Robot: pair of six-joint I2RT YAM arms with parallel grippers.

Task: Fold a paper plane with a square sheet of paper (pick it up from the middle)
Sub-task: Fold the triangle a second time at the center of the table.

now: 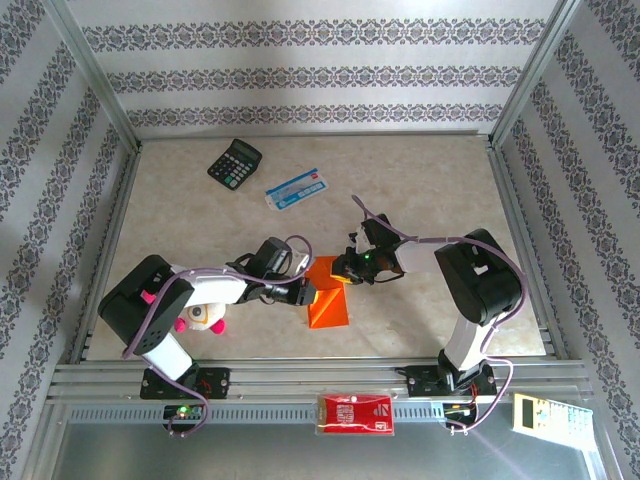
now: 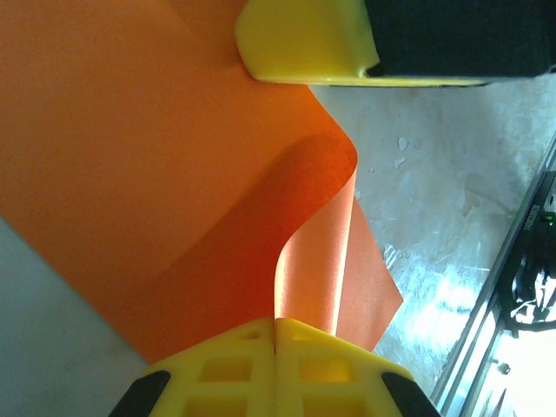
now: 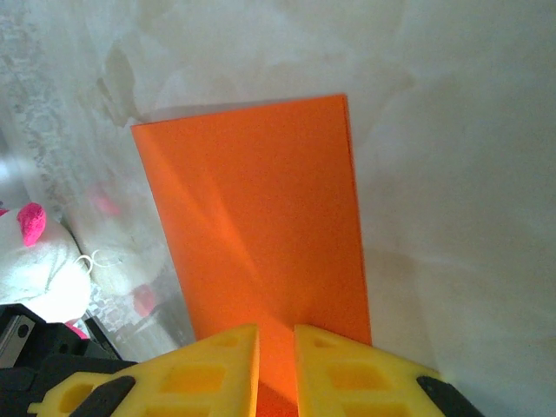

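Note:
The square sheet of paper [image 1: 328, 300] is bright orange and folded over, lying between both grippers near the table's front middle. My left gripper [image 1: 308, 293] is shut on its left edge; in the left wrist view the yellow jaws [image 2: 276, 323] meet on the curling paper [image 2: 130, 156]. My right gripper [image 1: 345, 268] is at the upper right end. In the right wrist view its jaws [image 3: 276, 334] stand a narrow slit apart with the paper [image 3: 261, 226] running out from between them. One of the right gripper's yellow fingers [image 2: 304, 43] rests at the paper's far edge.
A black calculator [image 1: 235, 161] and a blue-and-white packet [image 1: 298, 188] lie at the back of the table. A white plush toy [image 1: 205, 317] sits beside the left arm. A red packet [image 1: 355, 413] lies on the front rail, with a pale handset [image 1: 552, 412] at its right.

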